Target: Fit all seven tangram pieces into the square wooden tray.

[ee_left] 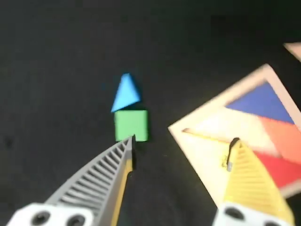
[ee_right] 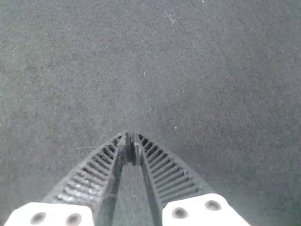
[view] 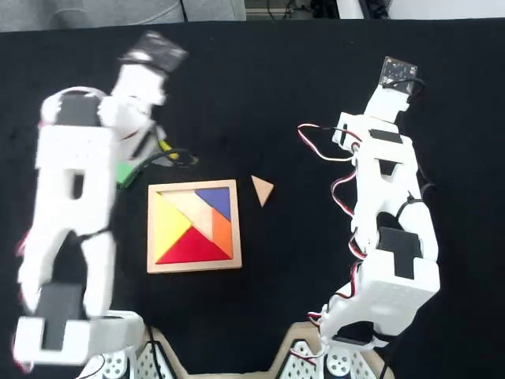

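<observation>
The square wooden tray (view: 194, 268) lies mid-table and holds a yellow triangle (view: 167, 225), a red triangle (view: 193, 247), a blue piece (view: 215, 200), an orange piece (view: 223, 230) and a pale wooden piece (view: 192, 207). A small wooden triangle (view: 262, 189) lies on the cloth just right of the tray. Left of the tray sit a green square (ee_left: 131, 125) and a light blue triangle (ee_left: 125, 92), touching each other. My left gripper (ee_left: 182, 141) hovers open between the green square and the tray's corner (ee_left: 188, 134). My right gripper (ee_right: 129, 142) is shut and holds nothing, over bare black cloth.
A black cloth (view: 300, 260) covers the whole table. The left arm's white body (view: 75, 197) stands over the green square's side in the high view. The right arm (view: 390, 213) stands well right of the tray. The arm bases sit at the front edge.
</observation>
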Tool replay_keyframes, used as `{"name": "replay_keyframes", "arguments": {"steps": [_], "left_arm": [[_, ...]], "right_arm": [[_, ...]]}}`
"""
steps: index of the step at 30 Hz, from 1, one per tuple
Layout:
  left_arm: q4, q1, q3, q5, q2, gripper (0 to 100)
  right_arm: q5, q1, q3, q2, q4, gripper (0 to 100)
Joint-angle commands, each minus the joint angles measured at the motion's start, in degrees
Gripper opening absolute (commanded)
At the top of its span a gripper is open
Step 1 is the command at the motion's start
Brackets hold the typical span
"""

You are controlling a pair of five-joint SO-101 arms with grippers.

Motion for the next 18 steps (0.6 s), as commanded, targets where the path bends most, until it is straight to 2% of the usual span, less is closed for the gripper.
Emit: {"name": "replay_keyframes", "arguments": {"steps": [1, 6, 10, 13, 15, 18], "left_arm": [[-5.98, -7.34, 8.22, 8.35, -10.99, 32], [-10.02, -15.52, 20.18, 15.03, -16.18, 32], [-17.23, -17.80, 31.25, 15.30, -15.30, 32], [-21.10, -19.30, 35.12, 15.30, -13.01, 32], [-21.54, -21.14, 36.18, 15.65, -11.08, 32], [-17.05, -24.22, 38.37, 18.64, -9.32, 32]], "right_arm": [[-0.26, 0.35, -1.10, -0.66, -1.41, 1.8], [-0.26, -0.44, -1.10, -0.57, -1.41, 1.8], [-0.26, -0.53, -0.92, -0.57, -1.32, 1.8], [-0.26, -0.44, -0.92, -0.57, -1.23, 1.8], [-0.26, -0.44, -1.01, -0.57, -1.14, 1.8], [-0.26, -0.53, -1.01, -0.57, -1.32, 1.8]]}}
